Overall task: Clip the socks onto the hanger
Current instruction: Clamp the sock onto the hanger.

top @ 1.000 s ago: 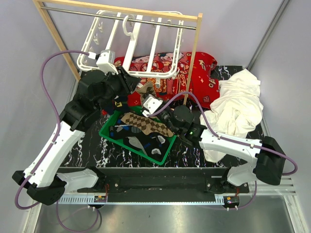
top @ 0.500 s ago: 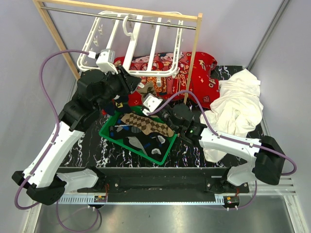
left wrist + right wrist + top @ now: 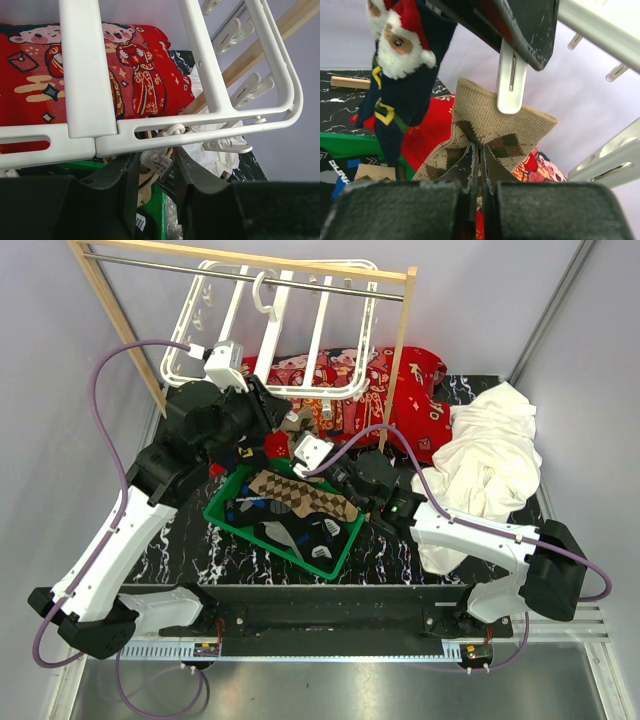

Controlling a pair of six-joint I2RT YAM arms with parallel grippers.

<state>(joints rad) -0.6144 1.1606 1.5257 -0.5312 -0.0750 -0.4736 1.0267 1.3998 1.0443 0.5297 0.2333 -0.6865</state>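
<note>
Under the hanger (image 3: 200, 117), my right pincer (image 3: 479, 152) is clamped on the tan argyle sock (image 3: 475, 107). My left pincer (image 3: 156, 170) squeezes a white clip (image 3: 510, 95) at the sock's edge.

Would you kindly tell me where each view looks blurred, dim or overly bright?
Right wrist: right gripper a dark blur up close, argyle sock sharp. Left wrist: hanger bright, left gripper shadowed around a clip. Top external: evenly lit, sharp.

White slatted hanger (image 3: 318, 335) at 12 o'clock, hung by its hook — tan argyle sock (image 3: 475, 120), cuff at a clip (image 3: 510, 85); navy Santa sock (image 3: 402, 85) at its 8 o'clock.
</note>
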